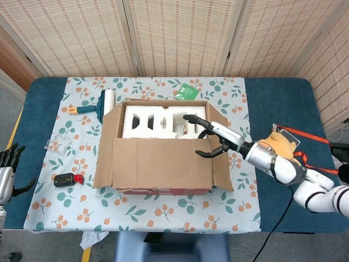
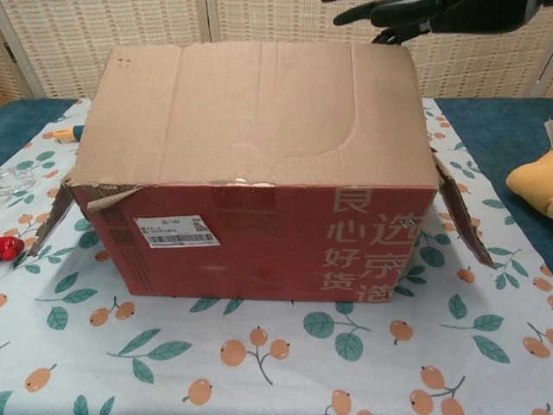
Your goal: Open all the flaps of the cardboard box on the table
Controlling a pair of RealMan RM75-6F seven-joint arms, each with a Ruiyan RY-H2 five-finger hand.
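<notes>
Red-and-brown cardboard box (image 1: 155, 164) on floral-cloth surface (image 1: 229, 210), front flap (image 2: 255, 112) raised w/ right hand (image 1: 215, 141) fingers spread at its top edge; left hand (image 1: 8, 169) spread, off to side

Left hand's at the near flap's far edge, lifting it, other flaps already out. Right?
Wrong hand. In the head view it is the right hand at the near flap's far edge; the left hand hangs over the table's left end. The rest stands.
</notes>
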